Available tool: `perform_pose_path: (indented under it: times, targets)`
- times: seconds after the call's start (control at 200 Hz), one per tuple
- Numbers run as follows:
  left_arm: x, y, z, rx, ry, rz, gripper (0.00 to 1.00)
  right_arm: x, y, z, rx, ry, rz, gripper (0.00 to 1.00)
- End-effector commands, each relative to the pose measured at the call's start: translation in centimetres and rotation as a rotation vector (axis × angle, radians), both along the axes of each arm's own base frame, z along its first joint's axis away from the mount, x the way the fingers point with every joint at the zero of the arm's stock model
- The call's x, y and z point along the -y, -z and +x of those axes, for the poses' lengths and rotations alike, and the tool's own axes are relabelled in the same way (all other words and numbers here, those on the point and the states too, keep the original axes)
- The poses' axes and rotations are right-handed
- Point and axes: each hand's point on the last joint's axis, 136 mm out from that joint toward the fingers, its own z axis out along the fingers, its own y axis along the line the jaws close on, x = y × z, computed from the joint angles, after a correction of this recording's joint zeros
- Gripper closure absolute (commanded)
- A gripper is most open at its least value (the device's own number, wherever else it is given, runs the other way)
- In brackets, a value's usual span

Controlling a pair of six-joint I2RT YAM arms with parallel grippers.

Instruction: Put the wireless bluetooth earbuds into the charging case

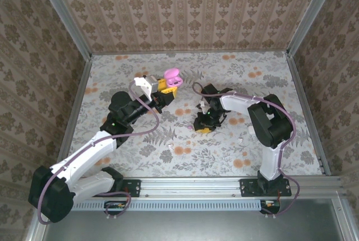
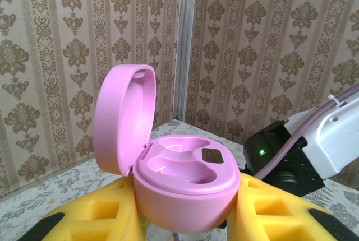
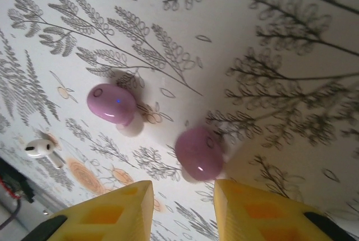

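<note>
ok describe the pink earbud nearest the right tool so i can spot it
On the fern-print table cover, find the right tool with its yellow fingers. The earbud lies on the cover just beyond the gap between them. It is glossy pink and rounded; the other pink earbud sits farther left in the wrist view, and the white earbud farther still.

Soft, even light fills the overhead view, leaving only faint shadows on the worktop (image 1: 213, 157). In the left wrist view the charging case (image 2: 185, 182) carries a mild sheen while the yellow fingers (image 2: 101, 213) beneath it blur. The right wrist view washes out pale toward the upper left; both earbuds (image 3: 111, 103) cast soft-edged shadows.
</note>
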Motion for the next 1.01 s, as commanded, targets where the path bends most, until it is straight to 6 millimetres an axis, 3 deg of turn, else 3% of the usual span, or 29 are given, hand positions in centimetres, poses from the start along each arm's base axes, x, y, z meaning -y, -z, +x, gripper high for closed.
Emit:
perform_pose_path:
  times: [0.0,0.26,1.0]
  targets:
    - [-0.2,-2.1,-0.3,0.046,-0.005,-0.027,0.65,1.5,-2.2,0.8,0.092,-0.050,-0.088,0.63]
    - [-0.2,-2.2,-0.3,0.049,-0.006,-0.031,0.65,0.6,-1.5,2.1,0.087,-0.097,-0.089,0.62]
    - [-0.1,-2.0,-0.2,0.041,-0.006,-0.033,0.65,-0.3,1.6,0.8,-0.017,-0.131,-0.078,0.66]
